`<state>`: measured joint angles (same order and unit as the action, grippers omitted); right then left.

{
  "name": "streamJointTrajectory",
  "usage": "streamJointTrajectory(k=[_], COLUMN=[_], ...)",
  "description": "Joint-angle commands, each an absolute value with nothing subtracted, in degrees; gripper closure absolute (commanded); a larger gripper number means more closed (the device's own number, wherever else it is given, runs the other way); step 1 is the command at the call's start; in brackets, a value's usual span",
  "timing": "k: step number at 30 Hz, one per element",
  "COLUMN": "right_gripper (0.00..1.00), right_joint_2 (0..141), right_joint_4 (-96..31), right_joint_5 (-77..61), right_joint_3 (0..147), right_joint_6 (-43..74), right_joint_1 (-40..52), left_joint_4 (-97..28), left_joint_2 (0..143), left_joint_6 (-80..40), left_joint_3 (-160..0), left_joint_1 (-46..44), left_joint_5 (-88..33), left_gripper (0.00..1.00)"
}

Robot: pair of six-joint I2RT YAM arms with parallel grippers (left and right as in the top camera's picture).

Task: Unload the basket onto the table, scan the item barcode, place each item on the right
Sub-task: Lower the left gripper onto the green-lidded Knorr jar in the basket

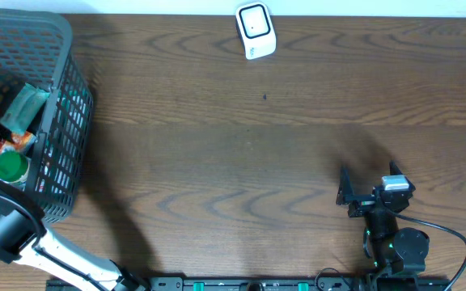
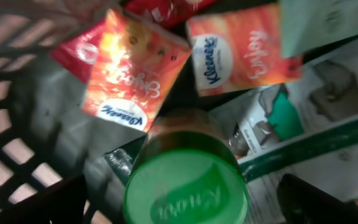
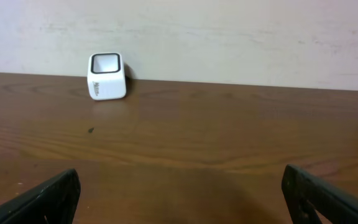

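A jar with a green lid (image 2: 185,186) stands in the black mesh basket (image 1: 63,105) at the table's left, also visible from above as the green lid (image 1: 10,167). My left gripper (image 2: 182,210) hangs open just above it, one dark finger on each side of the lid, not touching it. Two orange Kleenex packs (image 2: 126,74) (image 2: 244,53) lie beyond the jar. The white barcode scanner (image 1: 255,31) stands at the far edge, and the right wrist view shows the scanner (image 3: 107,76) too. My right gripper (image 3: 185,202) is open over bare wood, holding nothing.
A red packet (image 2: 73,53) and a white-and-green printed pack (image 2: 309,118) also lie in the basket. The left arm (image 1: 2,222) reaches into the basket from the front left. The right gripper (image 1: 369,184) sits at the front right of the wooden table (image 1: 241,145).
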<state>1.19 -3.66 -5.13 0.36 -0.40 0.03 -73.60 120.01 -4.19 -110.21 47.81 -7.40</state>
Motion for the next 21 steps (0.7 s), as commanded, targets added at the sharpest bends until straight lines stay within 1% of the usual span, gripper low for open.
streamJointTrajectory(k=[1, 4, 6, 9, 11, 14, 21], right_gripper=[0.01, 0.01, 0.01, 0.01, 0.01, 0.01, 0.01], right_joint_2=[1.1, 1.1, 1.1, 1.1, 1.1, 1.1, 1.1], right_joint_4=[-3.9, -3.9, -3.9, -3.9, -3.9, -3.9, -3.9], right_joint_5=[-5.0, -5.0, -5.0, -5.0, -5.0, -5.0, -5.0], right_joint_3=[0.3, 0.3, 0.3, 0.3, 0.3, 0.3, 0.3], right_joint_6=[0.4, 0.4, 0.4, 0.4, 0.4, 0.4, 0.4], right_joint_1=[-0.3, -0.3, -0.3, -0.3, -0.3, -0.3, -0.3], left_joint_4=[-71.7, -70.9, -70.8, -71.2, -71.7, -71.9, -71.4], left_joint_2=[119.6, 119.6, 119.6, 119.6, 119.6, 119.5, 118.9], left_joint_6=[-3.7, -3.7, -3.7, -3.9, -5.2, -6.2, -6.2], left_joint_3=[-105.8, -104.0, -103.5, -103.5, -103.5, -103.5, -103.6], left_joint_1=[48.0, 47.8, 47.8, 47.8, 47.8, 47.5, 44.4], left_joint_5=[-11.5, -11.4, -11.4, -11.4, -11.4, -11.6, -11.2], left_gripper=[0.02, 0.02, 0.00, 0.11, 0.12, 0.16, 0.16])
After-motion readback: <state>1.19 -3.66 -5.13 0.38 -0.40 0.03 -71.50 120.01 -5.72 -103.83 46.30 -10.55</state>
